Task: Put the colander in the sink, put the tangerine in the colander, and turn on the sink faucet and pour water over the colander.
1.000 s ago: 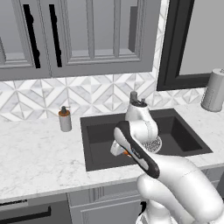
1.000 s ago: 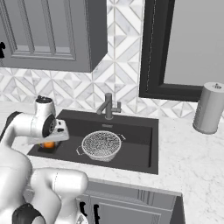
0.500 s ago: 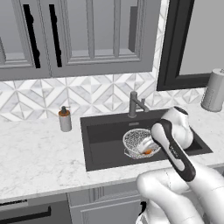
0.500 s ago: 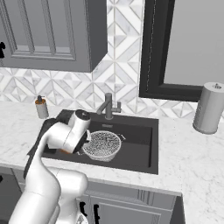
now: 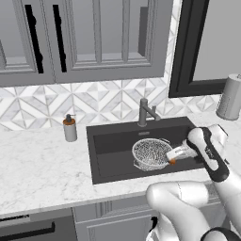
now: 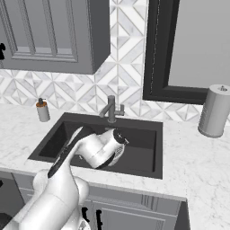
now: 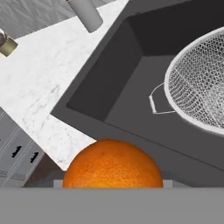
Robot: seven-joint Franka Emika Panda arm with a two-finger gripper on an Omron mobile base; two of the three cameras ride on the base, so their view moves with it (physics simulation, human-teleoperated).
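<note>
A: Change against 0.5 s back?
B: The end effector (image 5: 175, 157) has swung further right across the sink (image 5: 113, 164); it is clamped on the tangerine (image 5: 172, 161), now just beside the colander's (image 5: 150, 153) right rim, above the basin's right side.
A: Materials, shapes?
B: Colander: round silver wire mesh, thin loop handle, sitting mid-basin. Tangerine: dimpled orange sphere. Sink: matte charcoal rectangle set in the veined white marble surface (image 5: 37, 169). Faucet (image 5: 145, 113): grey metal post at the back edge.

You see the colander (image 5: 150, 153) in the sink (image 5: 110, 164), faucet (image 5: 145, 113) behind it, tangerine (image 5: 173, 161) in the pincer (image 5: 175, 157) at its right rim, soap pump (image 5: 70, 128) left on the countertop (image 5: 42, 164).
</note>
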